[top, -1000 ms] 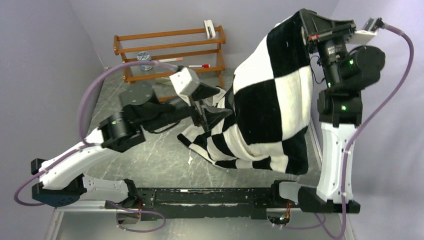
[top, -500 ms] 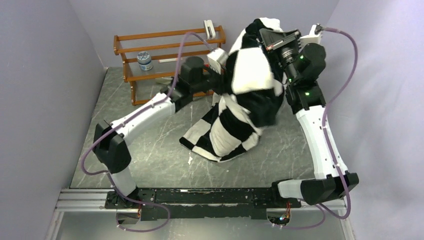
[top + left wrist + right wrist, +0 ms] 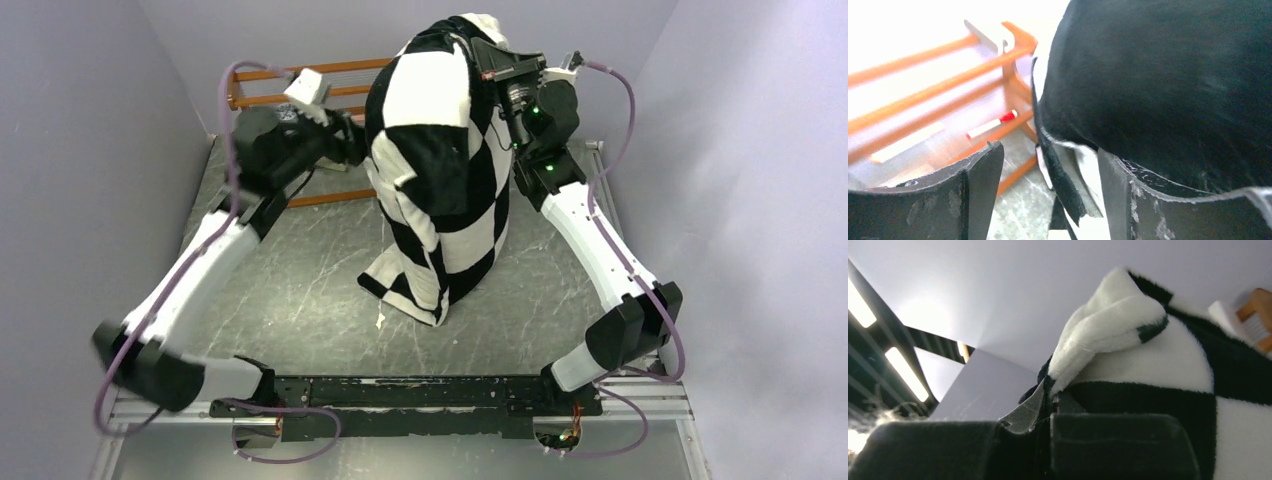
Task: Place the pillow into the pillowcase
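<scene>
The big soft black-and-white checkered plush pillowcase [image 3: 440, 150] hangs tall over the middle of the grey table [image 3: 300, 290], its bottom resting there. We see the right gripper [image 3: 488, 62] pinching its top corner, and the left gripper [image 3: 352, 140] spread wide just left of it.

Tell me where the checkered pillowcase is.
Top view: the pillowcase hangs mid-table from the right gripper, lower end on the table, wooden rack behind.
</scene>
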You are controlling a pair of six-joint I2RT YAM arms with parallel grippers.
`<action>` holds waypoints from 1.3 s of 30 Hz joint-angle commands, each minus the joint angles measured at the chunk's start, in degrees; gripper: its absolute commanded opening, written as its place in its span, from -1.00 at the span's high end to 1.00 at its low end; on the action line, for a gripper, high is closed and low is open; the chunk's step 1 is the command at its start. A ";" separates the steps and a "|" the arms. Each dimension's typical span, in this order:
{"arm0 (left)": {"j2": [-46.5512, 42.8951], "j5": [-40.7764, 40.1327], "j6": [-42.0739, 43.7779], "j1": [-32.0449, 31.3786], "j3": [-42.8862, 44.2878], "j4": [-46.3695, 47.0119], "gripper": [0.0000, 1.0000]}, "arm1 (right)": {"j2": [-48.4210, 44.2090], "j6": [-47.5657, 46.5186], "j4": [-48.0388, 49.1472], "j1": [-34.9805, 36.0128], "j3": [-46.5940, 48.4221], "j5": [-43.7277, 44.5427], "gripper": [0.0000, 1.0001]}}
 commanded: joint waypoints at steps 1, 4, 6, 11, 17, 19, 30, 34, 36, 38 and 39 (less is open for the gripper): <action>-15.91 -1.82 14.79 -1.68 -6.94 7.54 -0.46 | 3.19 0.78 -0.32 3.49 4.94 7.63 1.00; -23.41 -1.93 19.84 -1.82 -10.33 9.10 -0.48 | 6.09 -0.41 -2.91 5.28 8.73 9.50 1.00; -26.33 -0.89 22.81 -1.78 -11.25 9.21 -0.49 | 7.56 -1.21 -3.70 6.23 10.43 10.96 1.00; -30.22 12.77 26.82 -1.87 -13.09 13.01 -0.46 | 10.03 -1.37 -4.96 8.21 12.67 13.83 1.00; -32.74 25.66 48.41 -2.00 -16.90 4.87 -0.53 | 11.38 -1.93 -5.45 9.58 15.07 13.76 1.00; -32.56 26.98 52.67 -2.15 -17.06 1.32 -0.55 | 11.46 -2.34 -5.46 9.78 15.46 14.08 1.00; -28.93 26.18 63.49 -9.24 -16.25 -4.89 -0.60 | 11.78 -2.89 -5.65 9.93 15.78 14.36 1.00; -27.47 18.80 66.91 -16.05 -16.83 -3.27 -0.60 | 11.89 -3.04 -5.65 9.87 16.26 14.19 1.00; -26.40 12.98 67.67 -19.43 -17.30 0.33 -0.60 | 11.69 -3.15 -5.38 9.87 16.07 14.15 1.00; -25.21 7.47 69.00 -21.99 -17.77 4.12 -0.60 | 10.97 -3.35 -4.69 9.86 15.14 14.20 1.00; -24.58 4.84 69.57 -23.02 -17.98 6.18 -0.59 | 10.55 -3.62 -4.31 9.84 14.68 14.14 1.00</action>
